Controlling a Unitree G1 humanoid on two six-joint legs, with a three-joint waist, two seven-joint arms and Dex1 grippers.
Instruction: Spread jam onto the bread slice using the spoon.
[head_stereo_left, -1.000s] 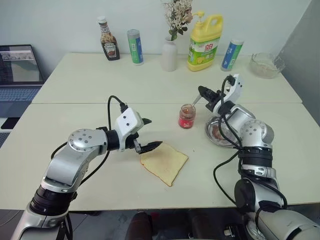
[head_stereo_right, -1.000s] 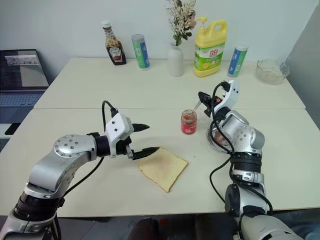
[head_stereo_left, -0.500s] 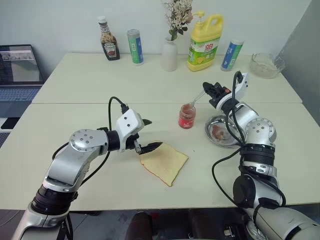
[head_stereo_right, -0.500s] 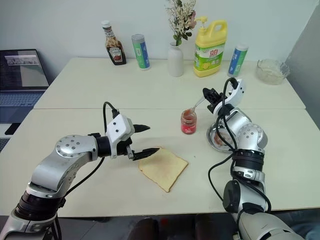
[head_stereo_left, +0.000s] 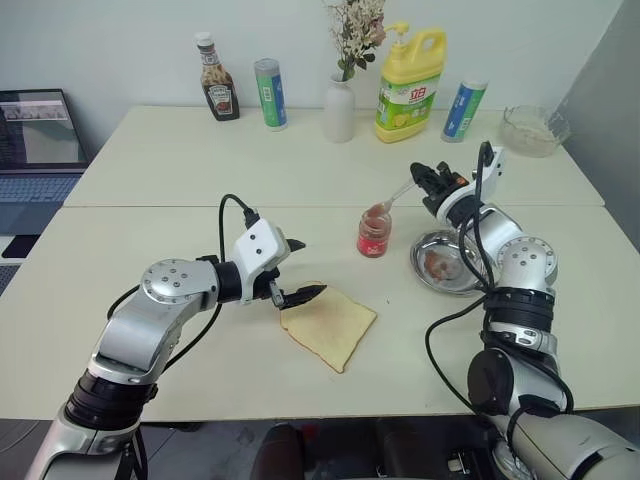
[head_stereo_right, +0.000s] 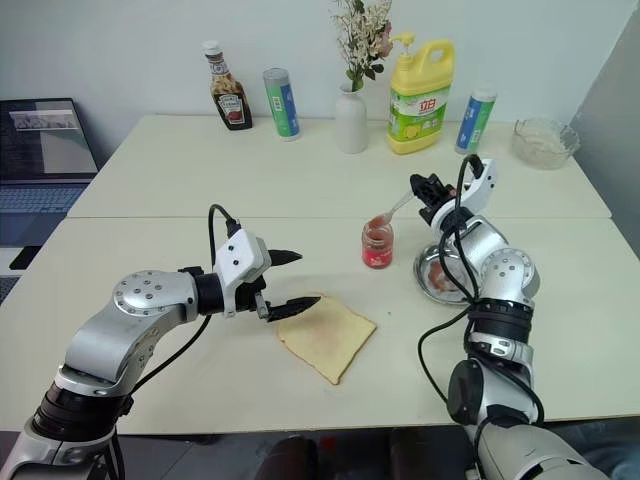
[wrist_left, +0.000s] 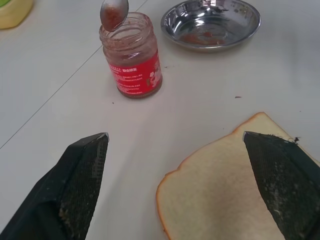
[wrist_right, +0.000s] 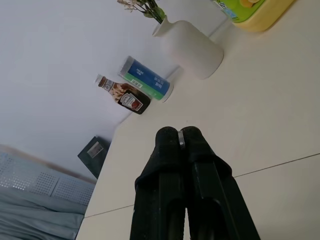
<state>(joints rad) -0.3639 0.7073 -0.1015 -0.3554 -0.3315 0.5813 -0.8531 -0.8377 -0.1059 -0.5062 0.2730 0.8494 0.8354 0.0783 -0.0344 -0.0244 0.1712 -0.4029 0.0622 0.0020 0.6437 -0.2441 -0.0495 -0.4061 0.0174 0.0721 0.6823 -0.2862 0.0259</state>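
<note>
The spoon (head_stereo_left: 391, 200) has lifted clear of the jam (head_stereo_left: 374, 236) jar, bowl red-coated, pinched in the right gripper (head_stereo_left: 420, 176)'s fingers; left gripper (head_stereo_left: 301, 270) fingers wide.

— Can you read any words here?

— Not really. The yellow bottle (head_stereo_left: 409, 84) at the back edge of the table (head_stereo_left: 150, 170) has a green label with red signs (too small to read). The jam jar (wrist_left: 131, 57) has a red label with tiny white print I can't make out.
</note>
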